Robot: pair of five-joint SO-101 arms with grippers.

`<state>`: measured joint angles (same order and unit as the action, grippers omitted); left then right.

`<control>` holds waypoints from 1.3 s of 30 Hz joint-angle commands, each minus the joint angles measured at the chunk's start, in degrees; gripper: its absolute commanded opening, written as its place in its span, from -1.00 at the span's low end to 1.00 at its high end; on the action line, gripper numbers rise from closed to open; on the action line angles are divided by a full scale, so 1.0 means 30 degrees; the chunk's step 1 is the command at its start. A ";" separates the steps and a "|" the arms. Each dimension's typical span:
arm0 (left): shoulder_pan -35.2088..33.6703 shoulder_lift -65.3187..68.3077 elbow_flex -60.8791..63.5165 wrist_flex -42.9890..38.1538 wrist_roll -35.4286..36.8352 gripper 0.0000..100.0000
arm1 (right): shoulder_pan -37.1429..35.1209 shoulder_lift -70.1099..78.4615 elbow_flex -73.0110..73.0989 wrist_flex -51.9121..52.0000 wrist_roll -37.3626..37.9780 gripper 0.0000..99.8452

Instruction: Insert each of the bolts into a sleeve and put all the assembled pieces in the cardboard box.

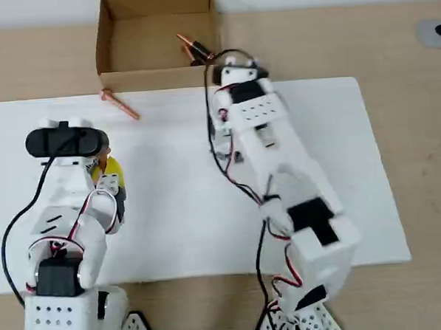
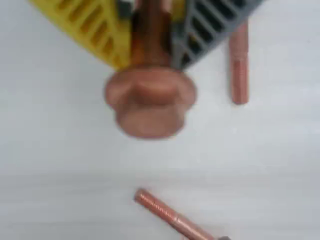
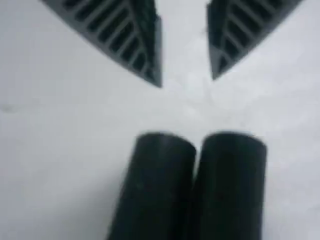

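Note:
My left gripper (image 2: 150, 55), with one yellow and one grey finger, is shut on the shank of a copper bolt (image 2: 150, 102) whose flanged head points down at the white mat. Two more bolts lie loose beneath it, one (image 2: 239, 65) beside the grey finger and one (image 2: 170, 215) farther off. In the high view this gripper (image 1: 107, 175) hangs over the mat's left part. My right gripper (image 3: 184, 75) stands open just above the mat, close to two black sleeves (image 3: 160, 185) (image 3: 230, 185) lying side by side. The cardboard box (image 1: 126, 63) holds an assembled piece (image 1: 192, 47).
Another copper bolt (image 1: 120, 104) lies on the white mat (image 1: 178, 211) just in front of the box's near wall. The right arm (image 1: 271, 140) stretches across the mat's middle toward the box. Cables trail beside both arms.

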<state>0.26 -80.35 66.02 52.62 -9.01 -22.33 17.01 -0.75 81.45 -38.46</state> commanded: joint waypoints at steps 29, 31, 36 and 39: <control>-0.0264 -0.0396 0.0850 -0.0498 -0.0088 -0.99 | 0.2623 0.5143 -0.6901 -0.0410 0.2608 -0.84; -0.0264 -0.0396 0.0850 -0.0498 -0.0088 -0.99 | 0.2535 0.5143 -0.6842 -0.0410 0.2608 -0.84; -0.0264 -0.0396 0.0850 -0.0498 -0.0088 -0.99 | 0.2476 0.5026 -0.7810 0.0996 0.2608 -0.84; -0.0234 -0.0337 0.0850 -0.0527 -0.0088 -0.99 | 0.2476 0.5055 -1.0623 0.3429 0.2608 -0.84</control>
<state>0.26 -80.79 69.01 52.62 -9.01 -15.38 32.84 -23.60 86.55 -30.81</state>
